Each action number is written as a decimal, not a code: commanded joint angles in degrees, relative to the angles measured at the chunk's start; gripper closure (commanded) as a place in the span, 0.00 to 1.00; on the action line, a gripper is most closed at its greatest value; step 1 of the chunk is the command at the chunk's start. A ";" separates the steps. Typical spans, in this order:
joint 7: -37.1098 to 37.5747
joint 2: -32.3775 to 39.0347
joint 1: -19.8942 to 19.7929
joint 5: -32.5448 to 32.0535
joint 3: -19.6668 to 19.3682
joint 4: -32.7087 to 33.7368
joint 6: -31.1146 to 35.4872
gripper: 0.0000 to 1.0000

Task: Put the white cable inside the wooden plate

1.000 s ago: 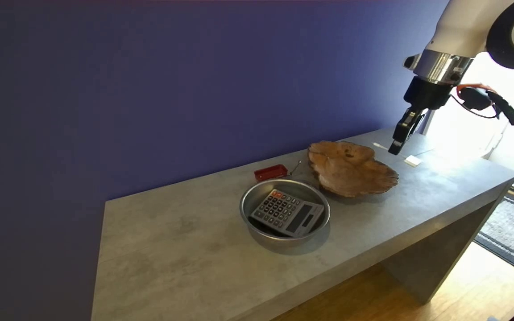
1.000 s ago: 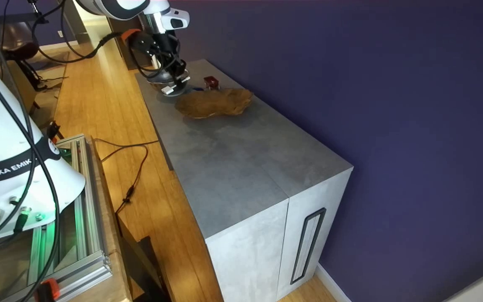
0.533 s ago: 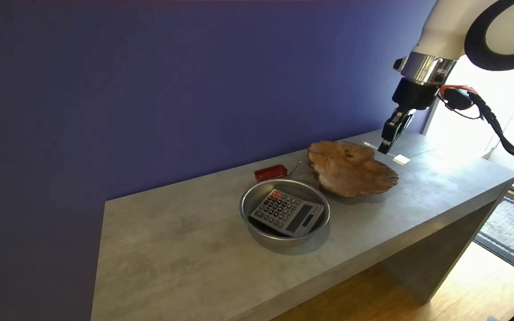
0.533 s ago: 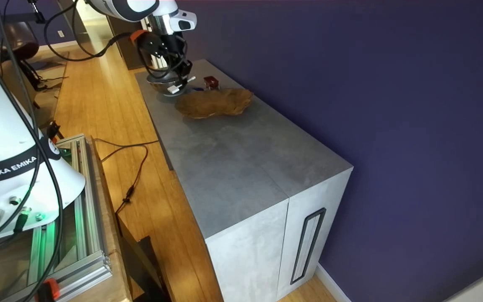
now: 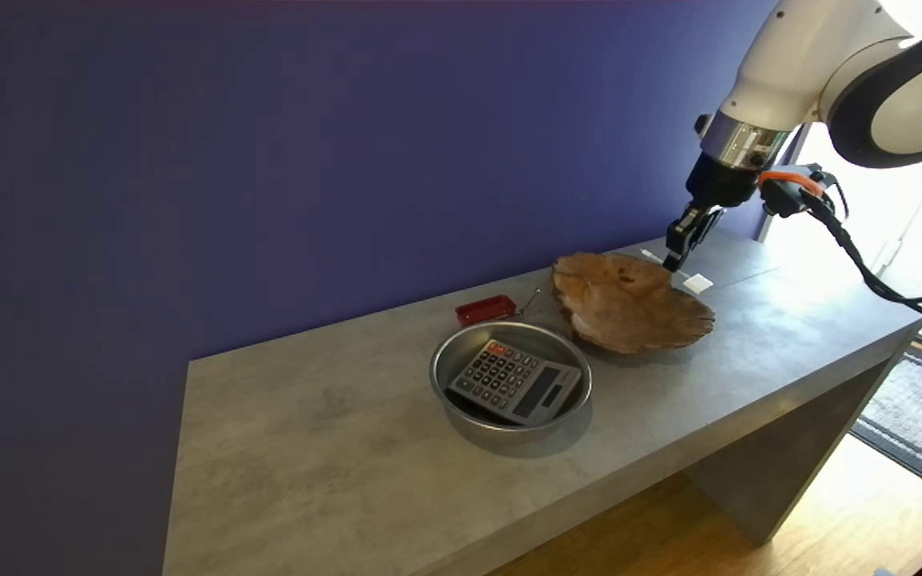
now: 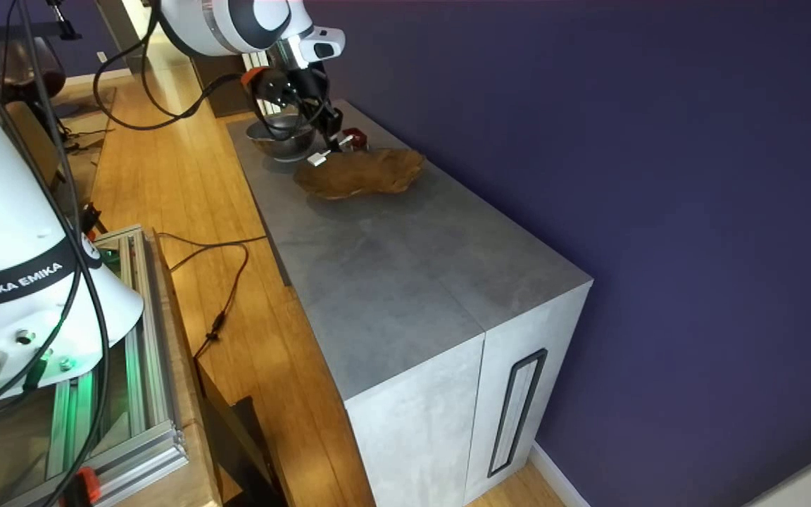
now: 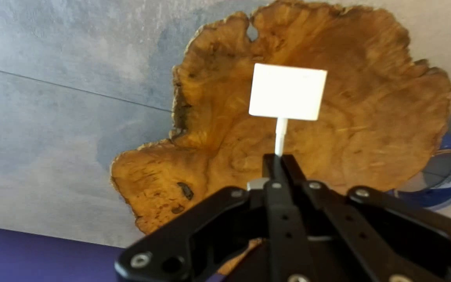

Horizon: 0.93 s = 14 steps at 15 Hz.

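Note:
The white cable is a short white lead with a flat white square block at one end. The block shows in the wrist view [image 7: 288, 92] and in both exterior views [image 5: 699, 282] [image 6: 317, 159]. My gripper [image 7: 280, 160] is shut on the thin lead and holds it in the air. The gripper also shows in both exterior views [image 5: 673, 262] [image 6: 336, 146]. The wooden plate [image 5: 629, 308], tan-orange with a wavy rim, lies on the counter. It is also in an exterior view [image 6: 363, 172]. In the wrist view the plate [image 7: 350, 98] lies beneath the block and fingertips.
A silver metal bowl [image 5: 501, 432] holding a calculator [image 5: 521, 384] stands beside the plate. A small red tray [image 5: 486, 310] sits near the purple wall [image 5: 349, 160]. A blue tape roll [image 7: 441, 197] lies by the plate's edge in the wrist view.
My gripper has moved with the cable, leftward in an exterior view and rightward and slightly down in an exterior view. The cable stays in its grip. The plate and bowl have not moved.

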 commanded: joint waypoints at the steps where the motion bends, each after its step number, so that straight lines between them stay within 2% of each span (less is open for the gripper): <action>1: 9.60 7.31 5.34 -6.52 -3.26 7.96 -4.43 0.99; 5: 9.93 13.61 8.90 -3.95 -2.57 14.82 -7.73 0.99; 14: 4.28 23.11 6.87 5.72 -2.41 24.24 -8.03 0.99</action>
